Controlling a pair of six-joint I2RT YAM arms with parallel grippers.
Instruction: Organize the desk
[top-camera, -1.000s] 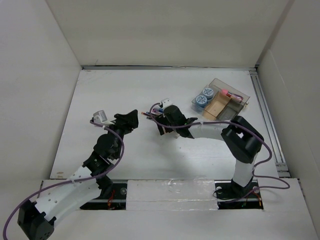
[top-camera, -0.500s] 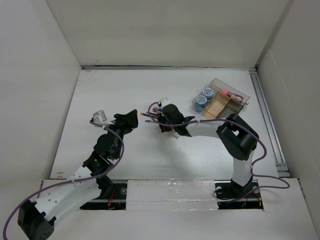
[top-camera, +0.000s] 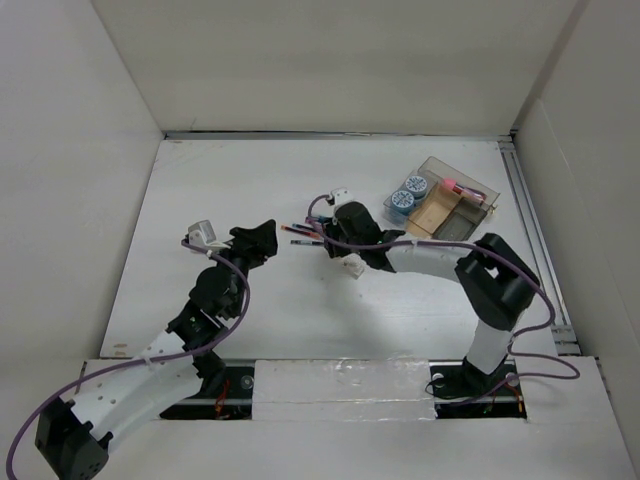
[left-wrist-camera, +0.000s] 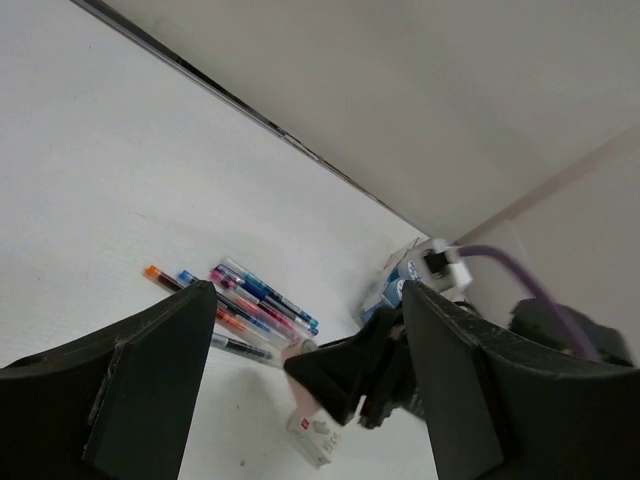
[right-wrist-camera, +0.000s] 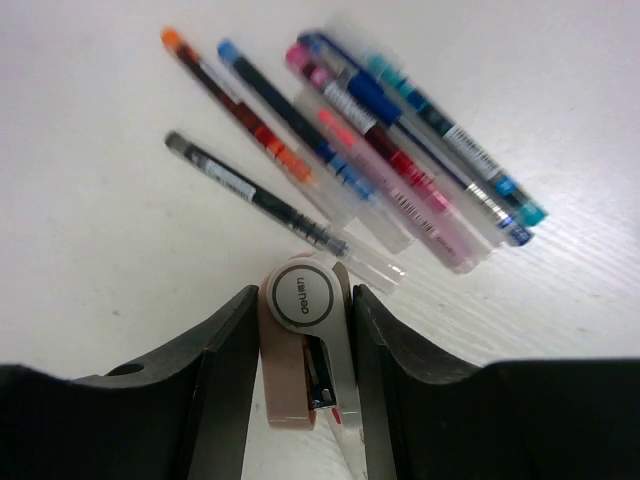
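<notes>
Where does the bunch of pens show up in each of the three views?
Top external: the pens lie mid-desk, between the tips of the two arms.
Left wrist: lower middle of the picture, fanned on the white surface.
Right wrist: upper middle, spread out just beyond the fingertips.
Shared landmark: the right pincer, closed on a pinkish stapler, sits right beside the pens in every view.
</notes>
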